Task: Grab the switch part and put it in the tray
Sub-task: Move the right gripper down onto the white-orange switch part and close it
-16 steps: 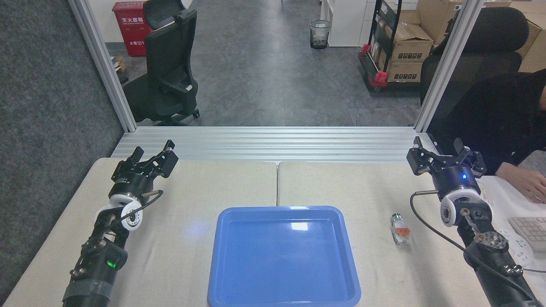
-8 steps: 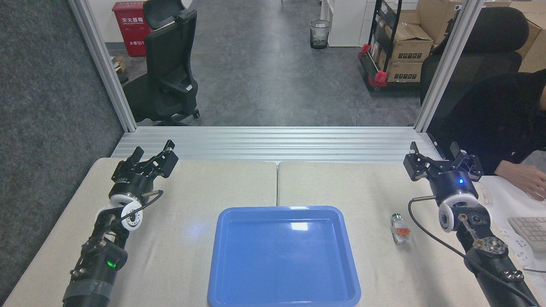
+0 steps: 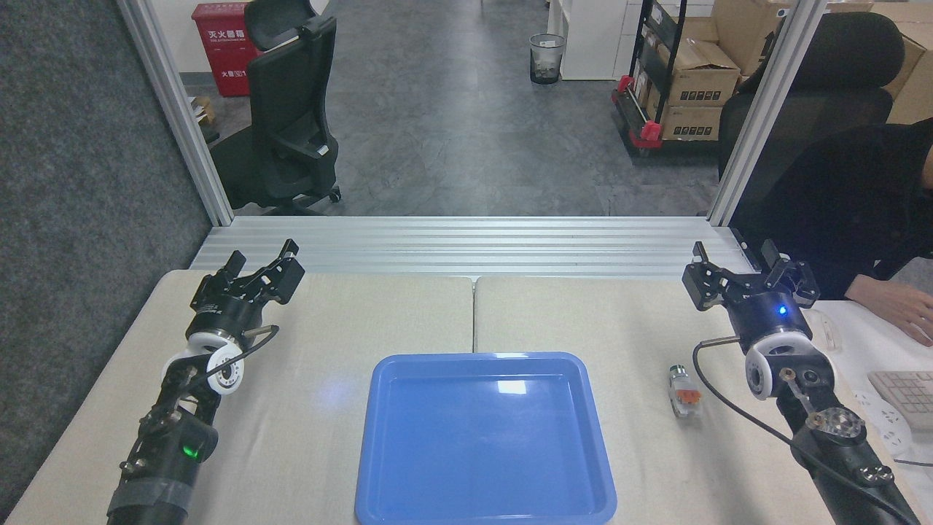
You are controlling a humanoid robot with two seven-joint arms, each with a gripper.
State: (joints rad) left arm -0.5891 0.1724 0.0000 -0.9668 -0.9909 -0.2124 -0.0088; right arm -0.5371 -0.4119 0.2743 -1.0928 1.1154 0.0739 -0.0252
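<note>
Blue and glossy, the tray (image 3: pixel 485 437) sits bottom centre on the beige surface (image 3: pixel 328 350). The switch part (image 3: pixel 683 391) lies just right of it, apart from the rim. The right end effector (image 3: pixel 749 280) at right and the left end effector (image 3: pixel 256 275) at left are both spread wide, grasping nothing.

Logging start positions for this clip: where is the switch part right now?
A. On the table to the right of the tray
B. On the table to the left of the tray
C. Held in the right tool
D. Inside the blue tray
A: the switch part lies on the table just right of the tray, with neither tool touching it.
</note>
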